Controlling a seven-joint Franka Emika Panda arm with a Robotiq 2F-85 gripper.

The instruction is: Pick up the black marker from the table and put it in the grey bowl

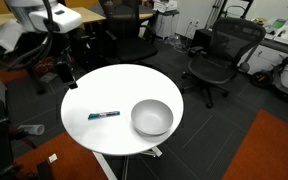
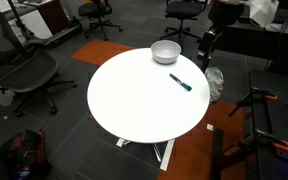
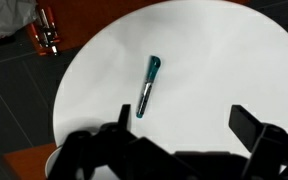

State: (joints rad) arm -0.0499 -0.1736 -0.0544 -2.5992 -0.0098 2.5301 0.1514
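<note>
The black marker (image 1: 105, 115) lies flat on the round white table (image 1: 114, 90), left of the grey bowl (image 1: 152, 118). In an exterior view the marker (image 2: 180, 82) lies near the table (image 2: 144, 100) edge, below the bowl (image 2: 165, 52). In the wrist view the marker (image 3: 148, 84) with its teal section lies on the white table top (image 3: 214, 70), above the left finger. My gripper (image 3: 184, 125) is open and empty, hovering above the table. In both exterior views the marker lies on the table top. The bowl shows partly in the wrist view.
Black office chairs stand around the table (image 1: 214, 55) (image 2: 29, 75). Wooden desks sit at the back (image 1: 64, 18). An orange floor patch lies beside the pedestal (image 1: 274, 150). A tripod stand is near the table (image 2: 259, 110).
</note>
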